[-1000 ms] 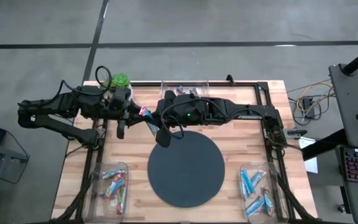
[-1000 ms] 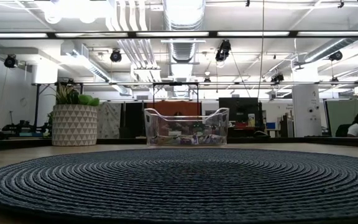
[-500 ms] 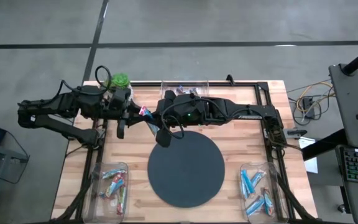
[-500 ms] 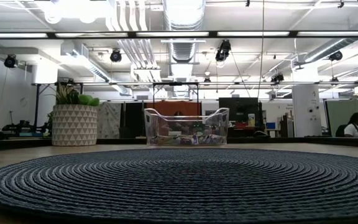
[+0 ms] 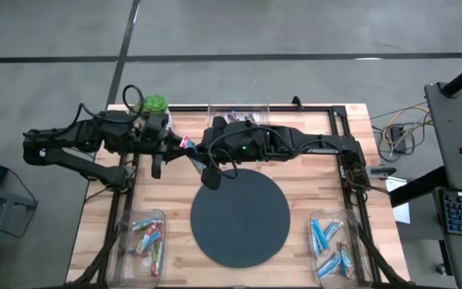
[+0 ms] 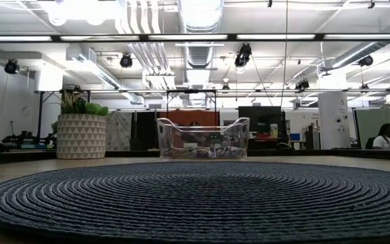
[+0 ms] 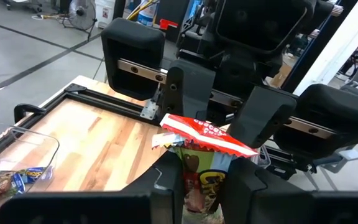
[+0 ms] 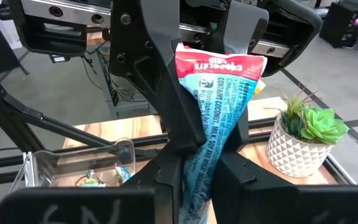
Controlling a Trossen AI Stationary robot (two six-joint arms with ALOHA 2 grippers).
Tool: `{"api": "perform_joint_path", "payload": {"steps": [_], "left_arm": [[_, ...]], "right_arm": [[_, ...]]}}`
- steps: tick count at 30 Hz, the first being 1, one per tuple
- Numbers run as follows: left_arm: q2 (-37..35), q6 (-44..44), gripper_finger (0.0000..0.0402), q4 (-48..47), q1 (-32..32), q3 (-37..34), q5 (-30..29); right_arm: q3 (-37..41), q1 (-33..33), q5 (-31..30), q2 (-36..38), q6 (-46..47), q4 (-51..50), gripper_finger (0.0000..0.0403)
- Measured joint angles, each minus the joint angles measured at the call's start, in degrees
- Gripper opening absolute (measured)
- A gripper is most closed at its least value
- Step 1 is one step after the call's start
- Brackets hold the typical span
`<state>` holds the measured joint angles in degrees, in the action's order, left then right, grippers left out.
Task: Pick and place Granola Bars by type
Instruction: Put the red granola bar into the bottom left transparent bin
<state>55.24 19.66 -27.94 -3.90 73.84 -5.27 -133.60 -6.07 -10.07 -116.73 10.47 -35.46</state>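
A red-and-blue shiny wrapped granola bar [image 5: 188, 145] hangs in the air above the wooden desk [image 5: 311, 181], held at both ends; the left gripper [image 7: 194, 186] fingers pinch one end, the right gripper [image 8: 197, 180] fingers the other; its long axis runs slantwise between them, back-left to front-right across the desk; neither arm is nearer.

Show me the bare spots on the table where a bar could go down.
Free: the round mat, and the wood flanking it toward the left bin and right bin. Crowded: the back edge, where both grippers meet on a bar.
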Motion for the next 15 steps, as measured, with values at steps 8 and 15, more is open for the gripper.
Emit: {"api": "perform_joint_path", "payload": {"steps": [8, 15], "left_arm": [[0.09, -0.01, 0.0054, -0.04, 0.04, -0.02, -1.91], [0.06, -0.11, 0.0053, -0.89, 0.07, -0.02, -2.50]], "right_arm": [[0.00, 0.00, 0.04, 0.00, 1.61, -0.35, 0.0124], [0.00, 0.03, 0.02, 0.71, 1.49, -1.25, 0.0179]]}}
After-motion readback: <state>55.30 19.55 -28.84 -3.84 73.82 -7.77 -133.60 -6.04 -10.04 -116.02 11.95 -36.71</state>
